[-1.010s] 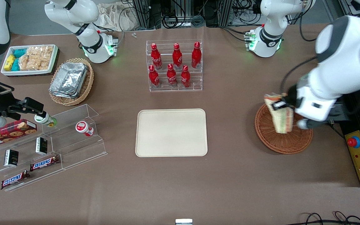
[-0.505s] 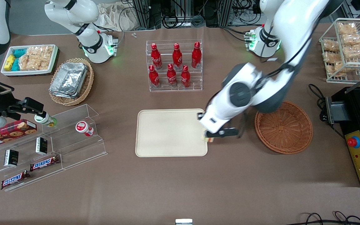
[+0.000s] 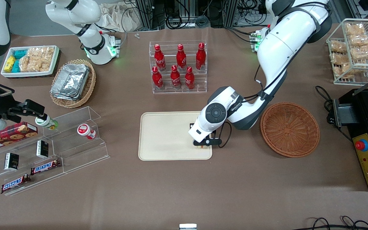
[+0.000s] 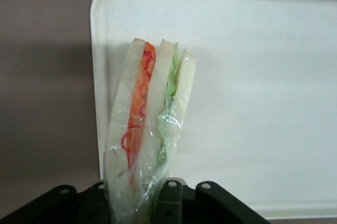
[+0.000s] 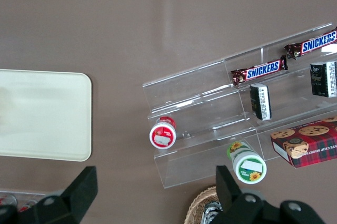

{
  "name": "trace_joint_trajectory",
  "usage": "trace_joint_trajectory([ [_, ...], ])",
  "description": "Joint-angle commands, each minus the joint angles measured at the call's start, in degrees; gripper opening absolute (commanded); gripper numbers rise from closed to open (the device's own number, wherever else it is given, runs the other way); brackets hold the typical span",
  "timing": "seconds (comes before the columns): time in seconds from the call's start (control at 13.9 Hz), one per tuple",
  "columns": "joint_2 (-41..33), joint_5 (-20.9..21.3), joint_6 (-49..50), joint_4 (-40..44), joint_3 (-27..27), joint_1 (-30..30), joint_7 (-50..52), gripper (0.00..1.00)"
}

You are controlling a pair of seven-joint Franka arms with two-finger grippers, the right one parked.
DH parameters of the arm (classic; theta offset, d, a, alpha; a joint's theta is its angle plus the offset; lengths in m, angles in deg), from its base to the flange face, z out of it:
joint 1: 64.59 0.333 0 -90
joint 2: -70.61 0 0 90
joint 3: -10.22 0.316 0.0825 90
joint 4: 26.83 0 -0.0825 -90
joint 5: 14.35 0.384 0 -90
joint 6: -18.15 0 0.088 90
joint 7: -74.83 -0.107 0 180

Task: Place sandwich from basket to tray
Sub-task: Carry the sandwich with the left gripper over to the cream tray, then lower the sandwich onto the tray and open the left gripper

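One sandwich [image 4: 150, 129], clamped in the left gripper [image 3: 203, 144]; wrist view shows the wrapped wedge pinched at its base between the fingers, tip pointing away from the wrist; orange-red layer and green layer both visible through the film. Gripper sits over the tray [image 3: 164, 134], at the tray's end toward the basket [image 3: 290, 129] and about midway between its front and back edges; basket has nothing in it, well apart from the gripper. In the front view the sandwich is almost fully hidden under the wrist, so contact with the tray surface can't be confirmed.

Step in hand, as I read it: set-down and release. To do it well: shift a little toward the tray's middle first, since the wedge hangs close to the rim [image 4: 95, 76]; descend until the bread touches or nearly touches the surface; open the jaws fully before lifting; retract straight up so the cling film doesn't drag the wedge off. Risk: film sticking to a finger pad; wedge tipping over the low rim.
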Motion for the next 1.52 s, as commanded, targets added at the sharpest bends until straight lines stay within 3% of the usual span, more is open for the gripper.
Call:
trace_joint_trajectory([
  [0.0, 2.31, 6.22, -1.35, 1.62, 1.70, -3.18, 6.69, 0.01],
  [0.14, 2.92, 7.30, -2.48, 1.62, 1.79, -3.28, 8.30, 0.09],
  [0.22, 2.93, 7.30, -2.58, 1.62, 1.79, -3.28, 8.38, 0.26],
  [0.29, 3.01, 7.30, -2.67, 1.62, 1.79, -3.28, 8.39, 0.53],
  [0.36, 3.01, 7.30, -2.67, 1.62, 1.79, -3.28, 8.39, 0.93],
  [0.43, 3.01, 7.30, -2.67, 1.71, 1.79, -3.28, 8.21, 1.00],
  [0.87, -1.63, 7.38, -1.18, 3.02, 1.79, -2.66, 8.12, 1.00],
  [1.15, -10.76, 6.16, 12.33, 3.12, 0.66, 1.71, 6.20, 1.00],
  [1.44, -21.48, -1.90, 21.22, 2.77, -0.14, 9.44, -4.68, 1.00],
])
